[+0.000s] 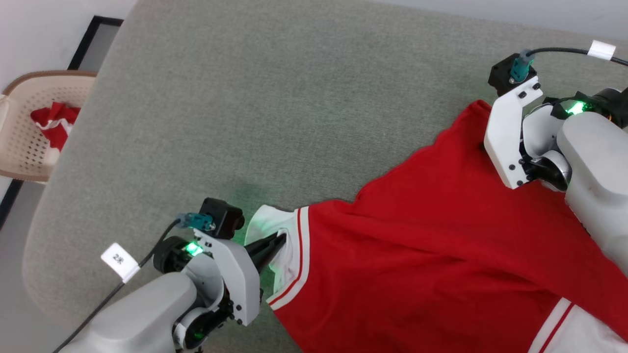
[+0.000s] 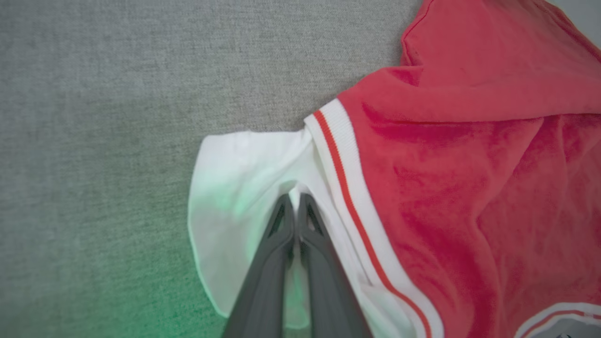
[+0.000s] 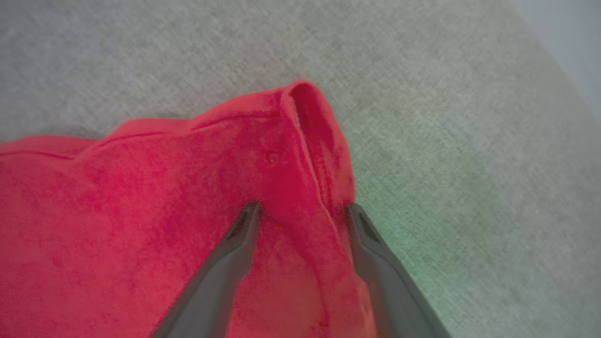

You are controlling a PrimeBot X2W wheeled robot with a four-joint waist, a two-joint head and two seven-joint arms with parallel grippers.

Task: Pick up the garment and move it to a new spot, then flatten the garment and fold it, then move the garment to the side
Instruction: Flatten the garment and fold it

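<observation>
- The left fingers (image 2: 267, 267) sit closest, at the counter's (image 1: 245, 98) near left side. They are pressed together on a pinch of the white sleeve (image 2: 230, 178), just beside its red-and-white striped band (image 2: 338, 155). That grip likely serves as an anchor, so the cloth can be pulled taut from this end.
- The garment (image 1: 417, 245) lies on the counter's right half, running from the pinched sleeve up toward the far right. Its red body is rumpled, with a long fold running across it, so flattening looks unfinished and folding not yet begun. No lettering or number shows, so I cannot tell which face is up.
- Farther off, the right fingers (image 3: 220, 272) stand wide apart, one on each side of a curled red corner (image 3: 305, 108) of the hem. They hold nothing. Their tips are at the cloth, though I cannot tell whether they press it. The straddle suits closing on that corner, diagonally opposite the sleeve, to spread the garment.
- Farthest, off the counter's left edge, a beige basket (image 1: 29, 152) holds a small red-and-white bundle (image 1: 54, 122), well apart from the work.
</observation>
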